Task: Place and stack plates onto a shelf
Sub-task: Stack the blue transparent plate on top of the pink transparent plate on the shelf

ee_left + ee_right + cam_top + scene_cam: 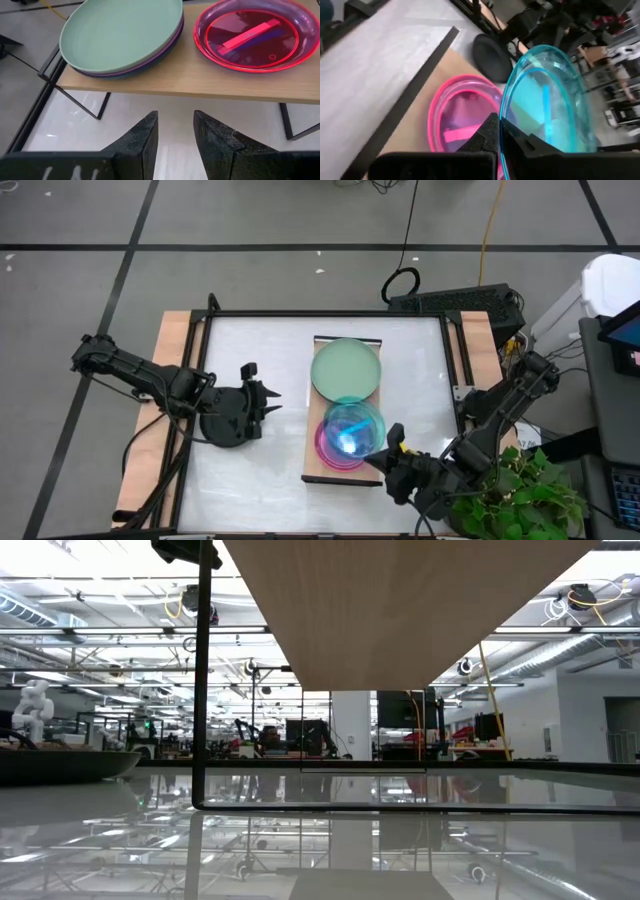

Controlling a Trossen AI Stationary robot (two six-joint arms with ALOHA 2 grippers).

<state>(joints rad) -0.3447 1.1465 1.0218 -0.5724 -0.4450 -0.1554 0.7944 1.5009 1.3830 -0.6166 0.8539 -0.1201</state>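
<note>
The light-wood shelf (313, 415) stands mid-table. On its far end a sage-green plate (346, 368) lies on a purple one (150, 62). A pink plate (330, 452) rests flat on the near end. My right gripper (393, 442) is shut on the cyan-blue plate (352, 423) above the pink one. A black plate (222, 430) lies flat on the white table left of the shelf. My left gripper (268, 405) is open at the black plate's right edge, fingers pointing at the shelf with bare table between them (175, 132). My right gripper (499, 132) pinches the cyan-blue plate's rim (506, 117) between its two fingers, on the plate's near-right side. The fingers come slanting from the table's near right. The plate is tilted over the pink plate (455, 115); whether its low edge touches the pink one, I cannot tell.
The shelf's thin dark frame legs (205, 670) stand on the tabletop, with open space beneath the board (400, 610). A potted plant (520, 500) sits off the near right corner. Dark equipment (460, 302) lies beyond the far edge. White tabletop shows left and right of the shelf.
</note>
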